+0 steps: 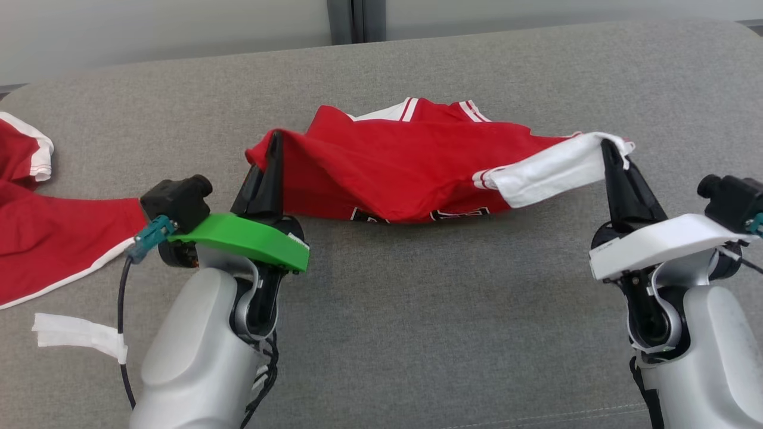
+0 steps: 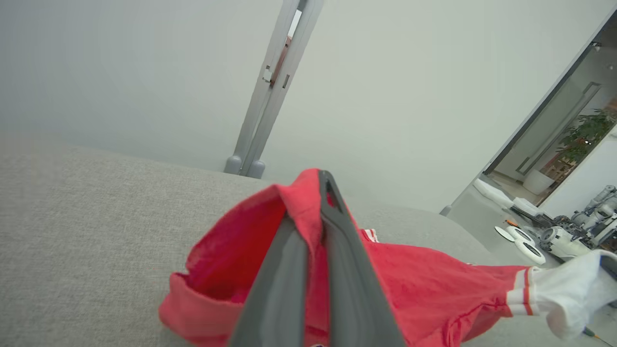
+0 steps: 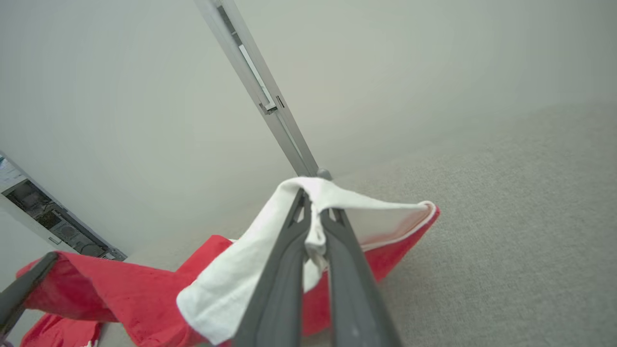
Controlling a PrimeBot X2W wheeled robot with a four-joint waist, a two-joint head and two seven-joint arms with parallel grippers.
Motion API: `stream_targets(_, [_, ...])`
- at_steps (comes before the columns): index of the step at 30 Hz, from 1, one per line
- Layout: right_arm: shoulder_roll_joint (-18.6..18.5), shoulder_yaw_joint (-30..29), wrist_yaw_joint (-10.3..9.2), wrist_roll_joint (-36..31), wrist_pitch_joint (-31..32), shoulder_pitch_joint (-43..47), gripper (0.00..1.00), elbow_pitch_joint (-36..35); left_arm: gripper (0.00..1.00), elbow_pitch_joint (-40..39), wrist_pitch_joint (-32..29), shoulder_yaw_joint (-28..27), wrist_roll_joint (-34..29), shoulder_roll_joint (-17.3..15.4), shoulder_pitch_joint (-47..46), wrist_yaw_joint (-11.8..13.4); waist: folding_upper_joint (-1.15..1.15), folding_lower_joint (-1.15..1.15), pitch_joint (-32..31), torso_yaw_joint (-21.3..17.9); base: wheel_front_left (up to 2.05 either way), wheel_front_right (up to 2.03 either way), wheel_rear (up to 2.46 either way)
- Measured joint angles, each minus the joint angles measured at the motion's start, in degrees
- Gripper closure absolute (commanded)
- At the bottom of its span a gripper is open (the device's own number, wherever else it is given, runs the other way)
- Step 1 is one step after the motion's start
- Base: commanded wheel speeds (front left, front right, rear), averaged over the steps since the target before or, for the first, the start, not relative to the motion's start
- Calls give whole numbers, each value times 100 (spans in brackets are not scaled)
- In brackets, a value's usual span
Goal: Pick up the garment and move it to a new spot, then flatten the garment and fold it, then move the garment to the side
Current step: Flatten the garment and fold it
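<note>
Now, at our far left a second red garment (image 1: 42, 232) with white trim lies flat on the grey cushion (image 1: 417, 310), well apart from the one we hold. A white strip of tape (image 1: 77, 336) lies just in front of it.

Next comes our left gripper (image 1: 275, 143), pointing up and pressed together on a pinch of red cloth at the left end of the garment (image 1: 405, 167). In the left wrist view the fabric is folded over between the two dark fingers (image 2: 356, 289) and bunches below them.

The garment, a red jersey with white striped trim, hangs between our two grippers over the middle of the cushion. Both its ends are raised, while the middle sags. Its lower edge, where dark lettering peeks out, appears to touch the cushion.

Toward the right the red gives way to a white sleeve (image 1: 548, 170) with a red-and-white band. Our right gripper (image 1: 608, 146) is clamped on the end of that sleeve. The right wrist view shows white cloth squeezed between its closed fingers (image 3: 356, 299), with the sleeve draped over the tips.
</note>
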State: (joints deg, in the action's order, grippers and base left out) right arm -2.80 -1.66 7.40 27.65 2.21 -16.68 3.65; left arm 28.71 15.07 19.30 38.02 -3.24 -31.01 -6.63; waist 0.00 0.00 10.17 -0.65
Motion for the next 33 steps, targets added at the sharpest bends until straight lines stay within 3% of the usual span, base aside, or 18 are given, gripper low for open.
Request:
stream_targets(7, [-63,-131,0,101,620,-544,100,-857,100,-859,-605,-118,913,-74,-452,-53,0,0,-131,-119,0,0,0])
stream_targets(13, [-210,-169,0,318,1122,-1523,100,-1190,100,-1532,-1094,-573,1904,-292,-1090,-66,0,0,-226,-246,0,0,0])
stream_targets(18, [-367,-204,0,346,1488,-2259,100,-1174,100,-1800,-1477,-777,2324,-417,-1494,-64,0,0,-298,-325,0,0,0])
stream_targets(25, [-436,-369,0,290,1575,-3321,100,-738,100,-1737,-1857,-945,2849,-325,-1965,142,0,0,-102,-348,0,0,0])
stream_targets(30, [-325,-226,0,179,1528,-4081,100,285,100,-1425,-1740,-1110,2878,-300,-2508,311,0,0,288,-378,0,0,0])
stream_targets(33, [-190,-265,-1,107,1067,-4712,100,1123,100,-1101,-1406,-1157,2592,-350,-2981,269,0,0,609,-425,0,0,0])
